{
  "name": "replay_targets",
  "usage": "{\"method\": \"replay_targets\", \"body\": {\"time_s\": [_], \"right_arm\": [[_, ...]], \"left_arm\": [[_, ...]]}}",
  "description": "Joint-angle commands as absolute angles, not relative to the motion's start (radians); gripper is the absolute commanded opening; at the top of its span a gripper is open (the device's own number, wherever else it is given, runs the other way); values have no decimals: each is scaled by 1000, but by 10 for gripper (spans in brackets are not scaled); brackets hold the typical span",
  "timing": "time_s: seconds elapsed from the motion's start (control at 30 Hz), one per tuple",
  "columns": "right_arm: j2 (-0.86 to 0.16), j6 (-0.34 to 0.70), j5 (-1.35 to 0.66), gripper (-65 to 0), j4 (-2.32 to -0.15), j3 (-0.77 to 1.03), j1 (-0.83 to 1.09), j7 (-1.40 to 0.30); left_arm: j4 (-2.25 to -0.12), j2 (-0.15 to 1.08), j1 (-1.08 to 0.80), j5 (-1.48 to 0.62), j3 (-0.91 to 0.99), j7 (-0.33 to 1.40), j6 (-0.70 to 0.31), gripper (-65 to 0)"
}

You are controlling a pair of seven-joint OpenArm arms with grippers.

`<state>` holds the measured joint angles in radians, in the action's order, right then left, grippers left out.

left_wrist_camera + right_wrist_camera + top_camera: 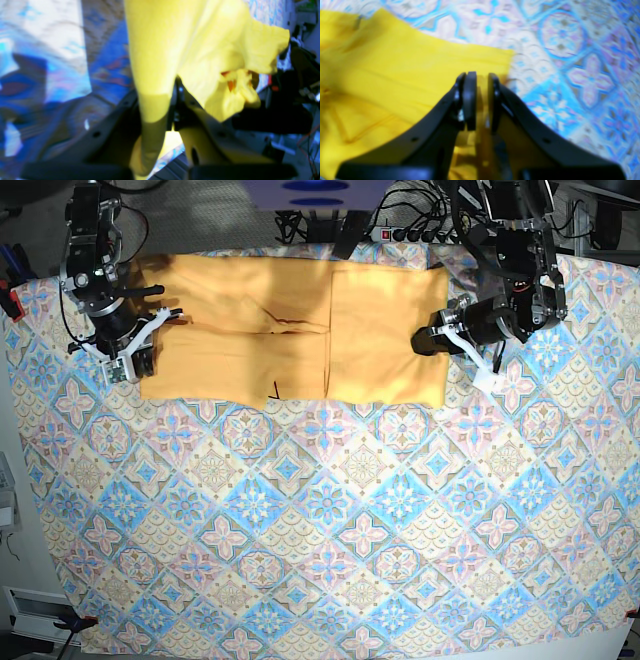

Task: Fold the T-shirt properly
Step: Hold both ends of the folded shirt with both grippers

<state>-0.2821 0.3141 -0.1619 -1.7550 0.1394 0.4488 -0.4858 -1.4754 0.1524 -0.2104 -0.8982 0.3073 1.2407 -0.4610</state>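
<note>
The yellow-orange T-shirt [290, 345] lies flat along the far side of the table, with its sides folded inward. My left gripper [427, 340] is at the shirt's right edge. In the left wrist view that gripper [175, 100] is shut on a bunch of the T-shirt [175, 37], which rises lifted and crumpled from its fingers. My right gripper [158, 330] sits at the shirt's left edge. In the right wrist view this gripper [481, 100] has its jaws close together with nothing held between them.
The blue-pink tile-patterned tablecloth [320, 510] covers the whole table and reaches past the shirt on the near side. Cables and a power strip [400, 232] lie behind the table's far edge. Both arm bases stand at the far corners.
</note>
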Motion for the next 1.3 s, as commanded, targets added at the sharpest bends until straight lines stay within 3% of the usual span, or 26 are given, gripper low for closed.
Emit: {"method": "replay_targets", "body": {"time_s": [0.0, 0.13, 0.4, 0.57, 0.97, 1.1, 1.27], "right_arm": [[-298, 309, -165, -564, -1758, 160, 449, -487], [-300, 309, -180, -545, -1732, 185, 440, -588], [-297, 309, -567, -375, -1732, 357, 400, -751], [-300, 309, -625, -290, -1732, 397, 395, -866], [-305, 309, -628, -280, -1732, 234, 338, -888], [-305, 309, -628, -278, -1728, 211, 298, -964], [-305, 309, -628, -278, -1630, 193, 271, -983]], "left_arm": [[-1492, 168, -202, -923, 326, 1228, -466, -650], [-1492, 185, -202, -921, 349, 1231, -466, -650], [-1492, 183, -202, -921, 348, 1231, -466, -650], [-1491, 183, -202, -917, 348, 1231, -466, -650], [-1488, 183, -202, -914, 346, 1231, -466, -650], [-1486, 183, -202, -914, 346, 1231, -466, -650], [-1486, 183, -202, -914, 346, 1231, -466, -650]]}}
